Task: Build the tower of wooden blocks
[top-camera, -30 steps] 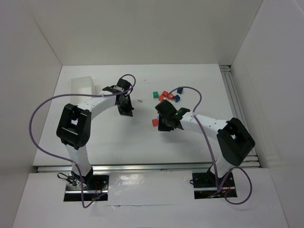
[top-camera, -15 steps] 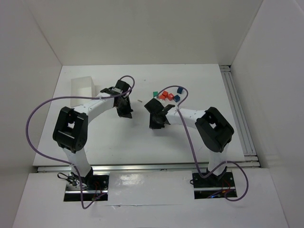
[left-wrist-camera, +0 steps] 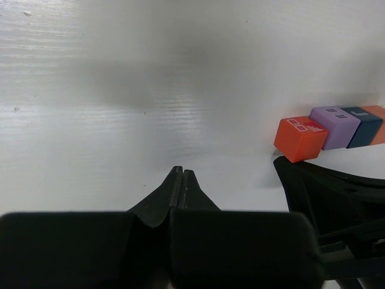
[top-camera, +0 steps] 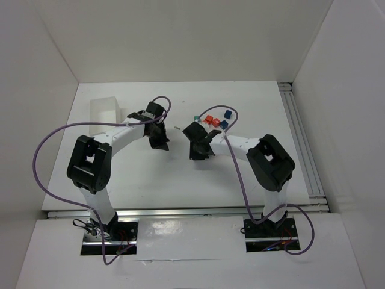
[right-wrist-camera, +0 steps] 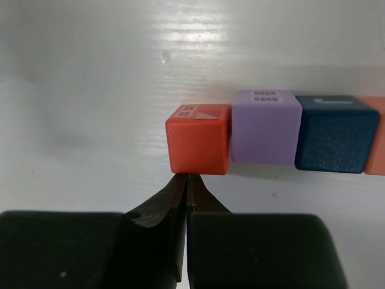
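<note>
In the right wrist view a red block [right-wrist-camera: 198,138] heads a flat row on the table with a purple block [right-wrist-camera: 266,126], a dark blue block [right-wrist-camera: 334,133] and an orange one [right-wrist-camera: 378,133]. My right gripper [right-wrist-camera: 186,177] is shut and empty, its tips touching the red block's near face. The left wrist view shows the same red block [left-wrist-camera: 299,138], purple block [left-wrist-camera: 334,125] and dark blue block [left-wrist-camera: 364,123]. My left gripper [left-wrist-camera: 181,172] is shut and empty, well left of them. From above, the right gripper [top-camera: 201,130] sits beside the blocks [top-camera: 210,119], and the left gripper [top-camera: 160,139] is further left. No stacked tower shows.
A teal block [top-camera: 196,115] and a separate dark blue block [top-camera: 228,113] lie near the row. A white rectangular tray [top-camera: 103,111] stands at the back left. White walls close the table in, and a rail [top-camera: 301,138] runs along its right edge.
My right gripper has moved left and toward the back, up to the blocks. The red block that lay alone beside it no longer shows there. The left arm has barely moved.
</note>
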`<state>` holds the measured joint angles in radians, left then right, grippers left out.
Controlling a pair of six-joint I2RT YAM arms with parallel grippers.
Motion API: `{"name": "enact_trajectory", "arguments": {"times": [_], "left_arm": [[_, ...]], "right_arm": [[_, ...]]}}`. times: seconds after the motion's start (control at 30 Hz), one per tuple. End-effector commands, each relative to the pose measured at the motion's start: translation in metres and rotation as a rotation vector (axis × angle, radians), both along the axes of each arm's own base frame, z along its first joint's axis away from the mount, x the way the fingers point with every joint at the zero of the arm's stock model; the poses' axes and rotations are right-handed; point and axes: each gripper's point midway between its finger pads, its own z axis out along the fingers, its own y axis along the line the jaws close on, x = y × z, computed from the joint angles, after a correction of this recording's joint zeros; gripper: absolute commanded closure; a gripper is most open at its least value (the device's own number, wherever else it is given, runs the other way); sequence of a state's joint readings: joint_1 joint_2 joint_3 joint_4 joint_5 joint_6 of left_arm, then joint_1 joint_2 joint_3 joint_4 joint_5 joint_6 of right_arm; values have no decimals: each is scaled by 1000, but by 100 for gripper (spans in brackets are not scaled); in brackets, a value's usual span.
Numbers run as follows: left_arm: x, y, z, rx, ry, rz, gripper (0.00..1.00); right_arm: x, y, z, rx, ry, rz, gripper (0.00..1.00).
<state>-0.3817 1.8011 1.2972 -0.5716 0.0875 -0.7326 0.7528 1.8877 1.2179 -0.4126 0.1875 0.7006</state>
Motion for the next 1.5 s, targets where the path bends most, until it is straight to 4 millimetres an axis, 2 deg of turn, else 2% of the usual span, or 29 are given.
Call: {"name": "enact_trajectory", "arguments": {"times": [0.0,0.1,0.13,0.17,0.2,0.23,0.3,0.33,0.37,0.43,0.47,0.5,0.6,0.67,0.7,0.77,0.9,1.03,1.17,1.2,1.47], "left_arm": [[2,-2,6,-20,-22,-18,100],[-1,-5,3,-30,-8,-35,100],[2,-6,5,-33,-17,-35,100],[2,-6,6,-33,-17,-35,100],[1,-7,2,-39,-3,-39,100],[0,-7,-2,-35,7,-39,100],[-5,-20,-7,-47,22,-65,100],[-4,-25,-8,-47,21,-75,100],[-1,-28,-13,-56,29,-79,100],[-4,-41,-17,-69,51,-90,100],[0,-43,-18,-70,48,-90,100],[0,-46,-24,-79,70,-86,100],[3,-51,-28,-93,85,-94,100],[4,-56,-34,-88,95,-102,100],[6,-59,-29,-102,87,-107,100],[5,-65,-36,-104,103,-121,100],[1,-74,-34,-134,120,-135,100],[-18,-85,-35,-174,159,-169,100],[-31,-104,-21,-244,159,-173,100],[-36,-106,-24,-242,165,-182,100],[-23,-119,-26,-213,125,-171,100]], "right_arm": [[19,7,22,21,-62,5,95],[11,8,35,21,-56,28,95],[10,6,50,33,-77,37,95],[7,3,56,33,-76,37,95],[9,-2,64,16,-103,31,95],[10,-6,81,25,-137,21,94],[9,-28,84,-8,-139,-20,94],[13,-38,92,-4,-159,-46,94],[17,-59,85,-26,-146,-81,92],[18,-75,85,-8,-129,-115,92],[24,-91,84,-7,-121,-144,92],[22,-99,79,-6,-105,-158,92],[25,-121,83,-5,-112,-192,92],[28,-128,88,9,-119,-213,91],[29,-136,85,-2,-112,-225,91],[30,-144,87,-7,-115,-235,91],[30,-151,87,-5,-111,-245,91],[32,-157,87,-4,-108,-251,91],[27,-161,82,-4,-94,-257,91],[28,-164,80,-4,-94,-266,91],[25,-165,87,7,-112,-265,90]]}}
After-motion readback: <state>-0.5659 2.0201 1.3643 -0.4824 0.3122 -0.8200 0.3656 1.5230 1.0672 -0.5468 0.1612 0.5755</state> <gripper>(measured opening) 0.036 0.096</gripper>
